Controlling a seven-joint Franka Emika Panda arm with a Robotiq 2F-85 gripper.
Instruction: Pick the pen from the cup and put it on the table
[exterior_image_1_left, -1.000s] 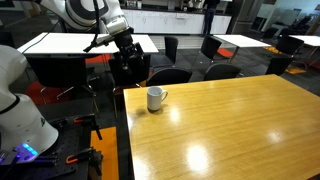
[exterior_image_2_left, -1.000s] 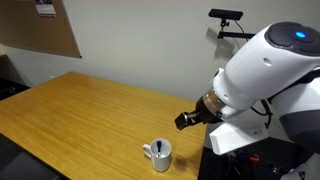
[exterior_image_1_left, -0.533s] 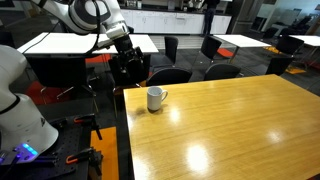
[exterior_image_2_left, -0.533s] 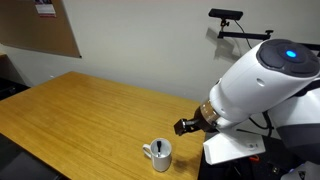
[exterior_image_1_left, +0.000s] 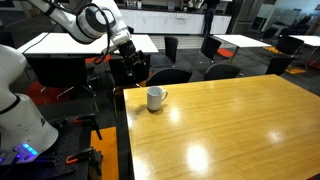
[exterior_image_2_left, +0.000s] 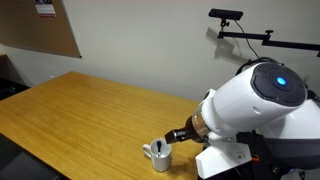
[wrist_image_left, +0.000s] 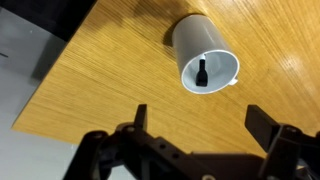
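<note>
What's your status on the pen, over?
Gripper open, empty. Pen inside cup, cup on the table. Nothing seen blocking the approach.

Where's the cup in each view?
In an exterior view: cup left of centre, near the far-left corner of the table.
In an exterior view: cup bottom centre, near the table's right end.
Wrist view: cup upper right of centre, seen from above, pen inside.
Shared landmark: the yellow table's edge, close to the cup in every view.
</note>
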